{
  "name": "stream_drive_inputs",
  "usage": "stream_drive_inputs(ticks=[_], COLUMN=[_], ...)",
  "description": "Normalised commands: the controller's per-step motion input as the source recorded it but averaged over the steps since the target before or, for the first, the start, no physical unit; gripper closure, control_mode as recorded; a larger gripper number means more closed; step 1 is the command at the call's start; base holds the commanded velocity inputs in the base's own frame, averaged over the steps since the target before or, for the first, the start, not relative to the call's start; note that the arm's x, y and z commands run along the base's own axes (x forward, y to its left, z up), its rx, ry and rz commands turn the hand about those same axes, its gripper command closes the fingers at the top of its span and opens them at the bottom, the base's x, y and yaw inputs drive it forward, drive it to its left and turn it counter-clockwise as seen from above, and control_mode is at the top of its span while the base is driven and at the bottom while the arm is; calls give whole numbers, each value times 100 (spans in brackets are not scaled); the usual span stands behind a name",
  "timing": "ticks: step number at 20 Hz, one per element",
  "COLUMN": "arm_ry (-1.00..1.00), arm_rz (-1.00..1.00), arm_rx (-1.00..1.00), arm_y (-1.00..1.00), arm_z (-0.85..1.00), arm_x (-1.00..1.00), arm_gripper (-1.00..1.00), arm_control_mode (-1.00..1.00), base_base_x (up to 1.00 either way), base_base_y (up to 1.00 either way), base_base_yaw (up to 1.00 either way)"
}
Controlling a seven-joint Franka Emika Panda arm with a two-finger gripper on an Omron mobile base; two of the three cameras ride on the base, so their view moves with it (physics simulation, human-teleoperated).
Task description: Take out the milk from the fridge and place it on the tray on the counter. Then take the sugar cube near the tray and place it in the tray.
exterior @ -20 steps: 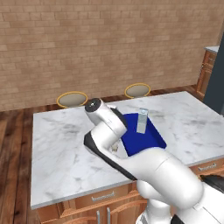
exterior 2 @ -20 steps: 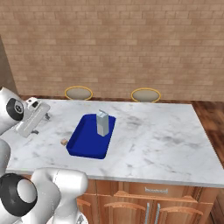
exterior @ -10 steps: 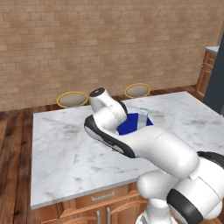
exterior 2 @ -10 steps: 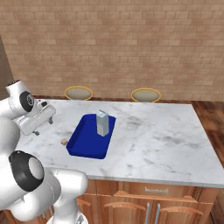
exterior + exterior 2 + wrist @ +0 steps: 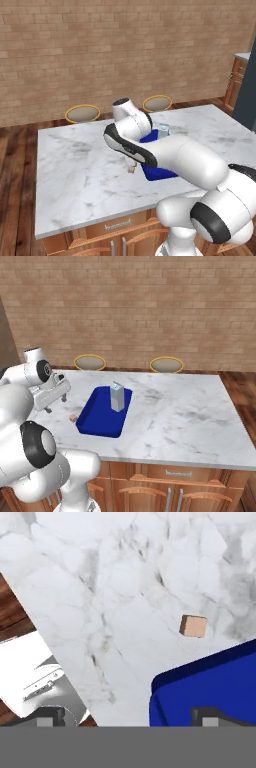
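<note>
The milk (image 5: 117, 397) stands upright in the blue tray (image 5: 95, 418) on the marble counter (image 5: 190, 416). The sugar cube (image 5: 73, 418) lies on the marble just off the tray's left side. My gripper (image 5: 56, 405) hangs open above the counter, a little left of and behind the cube. In the hand view the sugar cube (image 5: 193, 626) sits beyond a corner of the tray (image 5: 210, 687), and the gripper (image 5: 130, 717) shows its tips far apart with nothing between them. From the left base, the arm hides most of the tray (image 5: 159, 173); the milk's top (image 5: 164, 130) and the cube (image 5: 131, 170) peek out.
Two round stools (image 5: 90, 362) (image 5: 166, 364) stand behind the counter against the brick wall. A dark slate fridge side (image 5: 247, 100) rises at the far right. The counter's near edge (image 5: 30, 612) runs close to the hand, with wooden floor beyond.
The arm has swung toward the tray, and the open gripper has moved right and down, closer to the sugar cube. Milk, tray and cube have stayed put.
</note>
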Motion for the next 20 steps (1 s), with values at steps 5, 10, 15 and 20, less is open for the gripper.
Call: stream_drive_inputs(ticks=[5,10,15,20], arm_ry=[24,11,0,-6], arm_rz=[6,5,2,0], arm_rx=[0,0,0,0], arm_y=[-17,-4,0,0], arm_z=[-20,-29,-26,-16], arm_x=[0,0,0,0], arm_gripper=[-100,-100,-100,-100], arm_control_mode=[-100,-100,-100,-100], base_base_x=[0,0,0,0], base_base_y=[0,0,0,0], base_base_yaw=[0,0,0,0])
